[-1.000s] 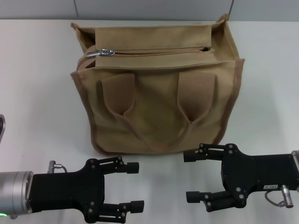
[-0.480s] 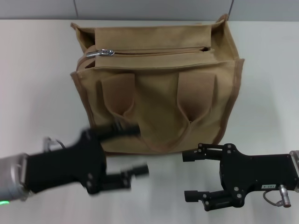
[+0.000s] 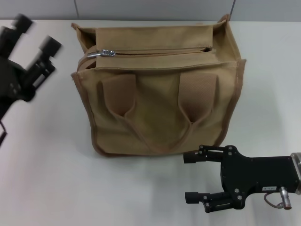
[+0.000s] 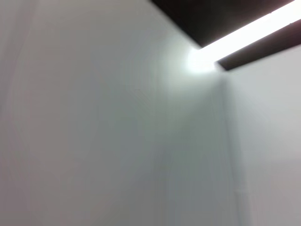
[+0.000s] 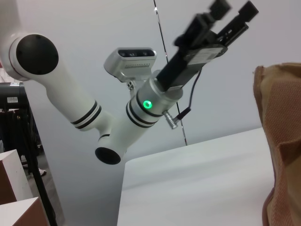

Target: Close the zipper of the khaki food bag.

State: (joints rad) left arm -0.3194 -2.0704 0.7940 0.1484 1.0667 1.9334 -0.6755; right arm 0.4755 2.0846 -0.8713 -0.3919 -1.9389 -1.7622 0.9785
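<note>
The khaki food bag (image 3: pixel 160 108) stands upright mid-table, its two handles hanging down the front face. The zipper (image 3: pixel 160 52) runs along the top panel, with its silver pull tab (image 3: pixel 107 52) at the bag's left end. My left gripper (image 3: pixel 36 34) is open and empty, raised in the air to the left of the bag's top corner and blurred by motion. It also shows in the right wrist view (image 5: pixel 233 8), pointing upward. My right gripper (image 3: pixel 188 177) is open and empty, low over the table just in front of the bag's right front corner.
The white table (image 3: pixel 51 155) surrounds the bag. A grey wall runs behind it. The right wrist view shows the bag's edge (image 5: pixel 282 141) and my left arm (image 5: pixel 141 113). The left wrist view shows only wall and a ceiling light strip (image 4: pixel 249 33).
My left arm has swung up from the table's front left to high at the far left beside the bag. The right gripper has barely moved. The bag is unchanged.
</note>
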